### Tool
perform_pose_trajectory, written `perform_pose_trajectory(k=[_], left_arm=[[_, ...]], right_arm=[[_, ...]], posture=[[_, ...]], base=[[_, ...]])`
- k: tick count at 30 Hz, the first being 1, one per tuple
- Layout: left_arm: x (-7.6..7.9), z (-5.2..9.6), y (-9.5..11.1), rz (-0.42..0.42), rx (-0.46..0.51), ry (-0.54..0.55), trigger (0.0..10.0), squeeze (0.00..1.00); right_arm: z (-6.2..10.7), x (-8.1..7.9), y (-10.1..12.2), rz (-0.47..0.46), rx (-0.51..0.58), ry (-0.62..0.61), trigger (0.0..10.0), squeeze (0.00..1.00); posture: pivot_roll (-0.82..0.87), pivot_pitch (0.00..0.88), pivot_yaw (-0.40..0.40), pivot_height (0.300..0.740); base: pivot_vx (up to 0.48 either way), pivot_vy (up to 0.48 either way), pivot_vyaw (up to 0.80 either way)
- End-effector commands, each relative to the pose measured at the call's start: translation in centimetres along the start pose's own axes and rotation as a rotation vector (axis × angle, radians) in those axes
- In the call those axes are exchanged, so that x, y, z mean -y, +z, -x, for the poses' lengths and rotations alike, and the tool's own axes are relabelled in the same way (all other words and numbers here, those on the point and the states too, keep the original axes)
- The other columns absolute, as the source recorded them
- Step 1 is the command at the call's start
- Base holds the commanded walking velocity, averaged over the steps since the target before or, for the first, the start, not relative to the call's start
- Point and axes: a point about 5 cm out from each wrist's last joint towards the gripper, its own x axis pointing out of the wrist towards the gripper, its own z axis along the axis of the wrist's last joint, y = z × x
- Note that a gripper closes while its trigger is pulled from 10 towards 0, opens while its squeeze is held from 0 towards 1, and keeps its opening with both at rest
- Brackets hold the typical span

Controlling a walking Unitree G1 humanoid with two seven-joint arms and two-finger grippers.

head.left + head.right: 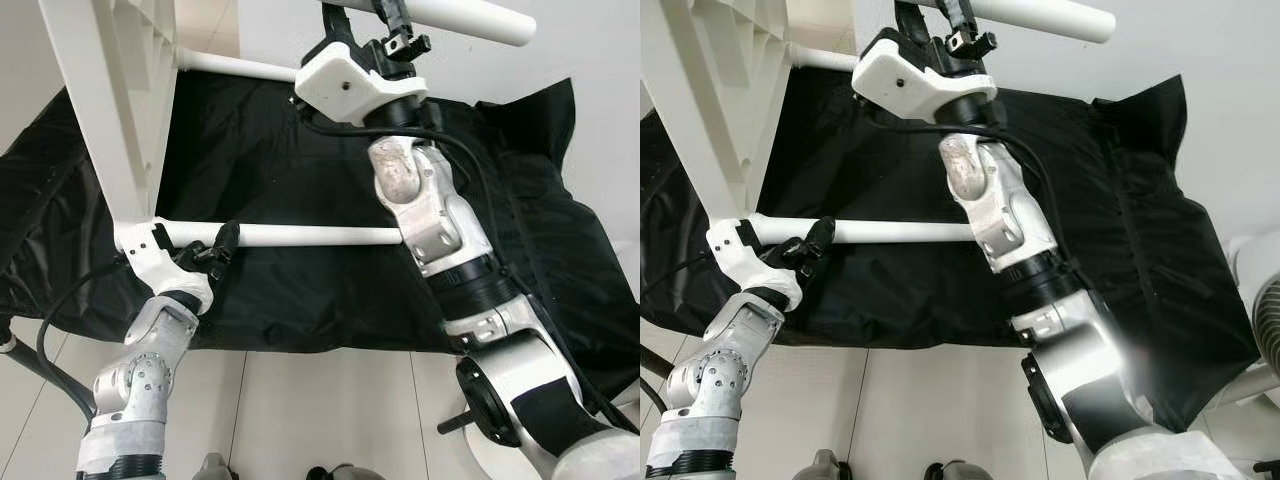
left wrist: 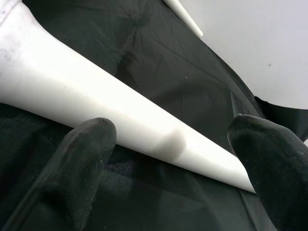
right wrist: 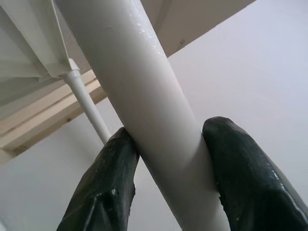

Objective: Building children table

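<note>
Right hand (image 1: 395,35) is clamped around the upper white leg (image 1: 470,18) of the children's table; the right wrist view shows both black fingers (image 3: 103,187) pressed against opposite sides of that tube. Holding it there looks meant to steady the whole frame, or to push the leg home into its socket, while the other arm works lower down.

Taking the white ribbed tabletop (image 1: 110,100) as the landmark: it stands on edge at the robot's left, tilted, with the legs sticking out sideways from it toward the right. The gripped leg juts from its upper part. A second leg (image 1: 230,65) runs from it just below and behind that one. A third, the lower leg (image 1: 300,236), comes out of its bottom corner, lying roughly level over the black cloth (image 1: 300,300).

Left hand (image 1: 195,250) sits at that lower leg, close to where it meets the tabletop. Its fingers (image 2: 82,159) are spread apart on either side of the tube and not squeezing it, as the left wrist view shows, so it seems either poised to grip or merely guarding the joint.

The cloth lies spread on the work table under the tabletop, probably to protect the parts from scratches during assembly.
</note>
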Motion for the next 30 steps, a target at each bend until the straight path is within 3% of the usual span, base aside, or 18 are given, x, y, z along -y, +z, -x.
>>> perform_pose_trajectory(k=[1, 10, 13, 16, 21, 23, 24, 25, 26, 27, 28, 29, 30], left_arm=[[-2.1, 0.6, -1.1, -0.009, -0.058, 0.116, 10.0, 0.00], [-2.5, 0.0, -1.2, -0.043, -0.072, 0.193, 10.0, 0.00], [-2.6, 0.3, -1.3, -0.058, -0.084, 0.191, 10.0, 0.00], [-2.8, 0.4, -1.1, -0.076, -0.078, 0.208, 10.0, 0.00], [-2.1, -0.7, -0.7, -0.062, -0.061, 0.180, 10.0, 0.00], [-1.9, -0.9, -0.7, -0.059, -0.059, 0.171, 10.0, 0.00], [-1.8, -1.0, -0.7, -0.055, -0.058, 0.165, 10.0, 0.00], [-1.8, -1.0, -0.7, -0.055, -0.058, 0.165, 10.0, 0.00], [-1.8, -0.9, -0.8, -0.053, -0.066, 0.153, 10.0, 0.00], [-1.8, -0.7, -0.9, -0.056, -0.075, 0.129, 10.0, 0.00], [-1.8, -0.6, -1.0, -0.059, -0.082, 0.113, 10.0, 0.00], [-1.8, -0.4, -1.1, -0.081, -0.094, 0.092, 10.0, 0.00], [-1.8, -0.2, -1.1, -0.096, -0.101, 0.080, 10.0, 0.00]], right_arm=[[2.2, -0.5, -3.0, -0.118, -0.169, -0.005, 0.0, 0.00], [3.5, 0.3, -4.4, -0.193, -0.228, -0.060, 0.0, 0.00], [4.1, 1.5, -5.3, -0.243, -0.278, -0.111, 0.0, 0.00], [4.7, 2.3, -6.0, -0.227, -0.295, -0.136, 0.0, 0.00], [5.9, 1.8, -6.8, -0.176, -0.296, -0.087, 0.0, 0.00], [6.2, 1.5, -7.0, -0.131, -0.291, -0.062, 0.6, 0.00], [6.8, 1.1, -7.3, -0.111, -0.292, -0.037, 5.4, 0.00], [6.8, 1.1, -7.3, -0.111, -0.292, -0.037, 5.4, 0.00], [5.6, 3.9, -5.1, -0.069, -0.243, -0.014, 10.0, 0.00], [5.6, 6.1, -3.5, -0.070, -0.233, -0.010, 10.0, 0.76], [5.8, 7.5, -2.3, -0.083, -0.226, -0.008, 10.0, 0.76], [6.4, 7.9, -2.0, -0.094, -0.234, 0.014, 10.0, 1.00], [6.8, 7.6, -2.3, -0.103, -0.247, 0.029, 10.0, 1.00]], posture=[[-0.02, 0.172, -0.035, 0.740], [-0.05, 0.169, -0.015, 0.740], [-0.06, 0.169, -0.007, 0.740], [-0.06, 0.167, -0.007, 0.740], [-0.06, 0.166, -0.004, 0.740], [-0.06, 0.166, -0.004, 0.740], [-0.06, 0.165, -0.005, 0.740], [-0.06, 0.165, -0.005, 0.740], [-0.06, 0.164, -0.001, 0.740], [-0.06, 0.165, -0.002, 0.740], [-0.06, 0.165, -0.002, 0.740], [-0.06, 0.165, -0.002, 0.740], [-0.06, 0.165, -0.002, 0.740]], base=[[0.000, 0.000, 0.00], [0.000, 0.000, 0.00], [0.000, 0.000, 0.00], [0.000, 0.000, 0.00], [0.000, 0.000, 0.00], [0.000, 0.000, 0.00], [0.000, 0.000, 0.00], [0.000, 0.000, 0.00], [0.000, 0.000, 0.00], [0.000, 0.000, 0.00], [0.000, 0.000, 0.00], [0.000, 0.000, 0.00], [0.000, 0.000, 0.00]])
